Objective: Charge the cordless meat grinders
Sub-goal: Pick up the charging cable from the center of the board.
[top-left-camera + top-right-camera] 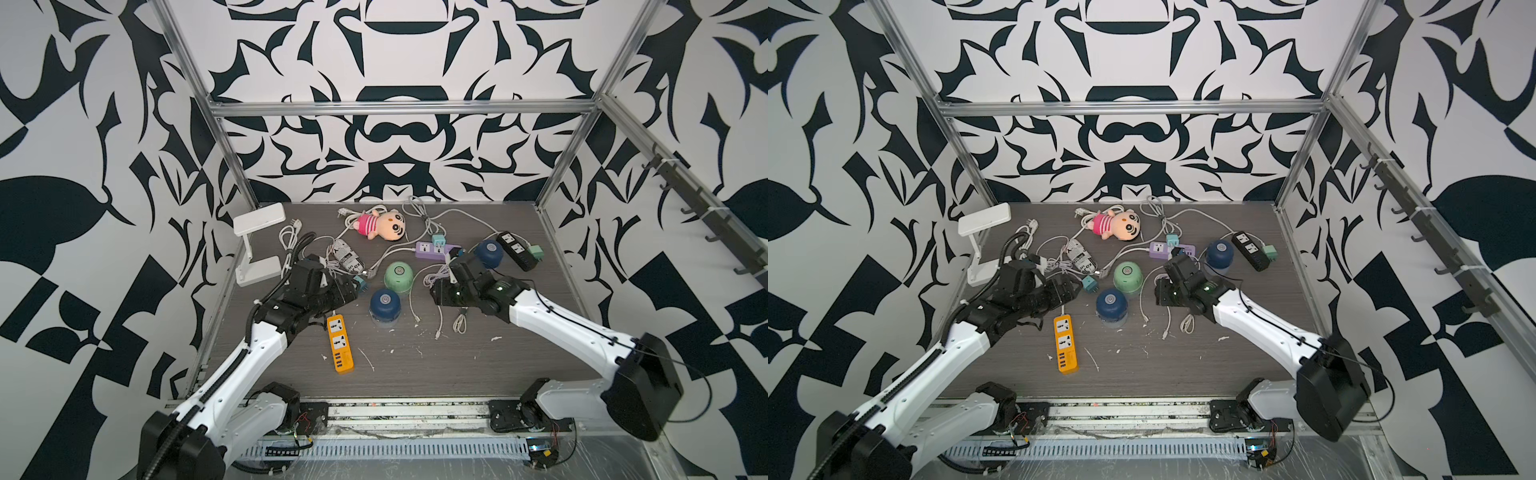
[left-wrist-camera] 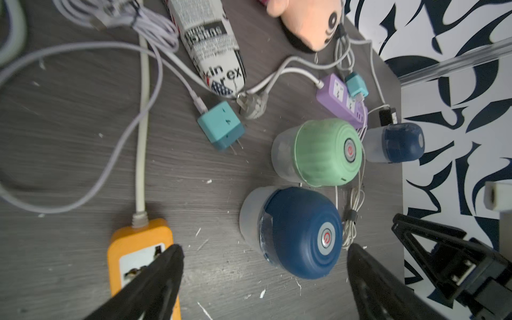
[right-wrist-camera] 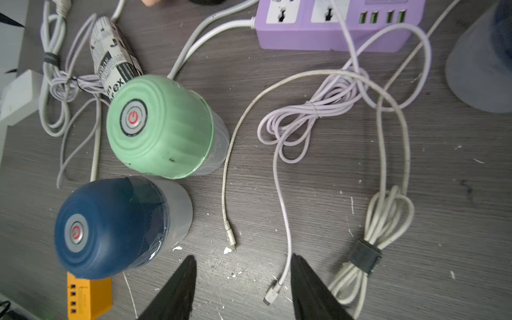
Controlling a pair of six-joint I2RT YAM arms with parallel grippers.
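Three cordless meat grinders stand on the table. The mint green one is mid-table, a dark blue one stands just in front of it, and another dark blue one is at the back right beside the black power strip. My left gripper is open wide and empty, hovering left of the near blue grinder. My right gripper is open over loose cable ends to the right of the grinders. A lilac cable plug lies on the table between its fingers, untouched.
An orange power strip lies front left and a purple one behind the grinders. A teal plug adapter, a printed pouch, a plush doll, a white stand and cable bundles crowd the table.
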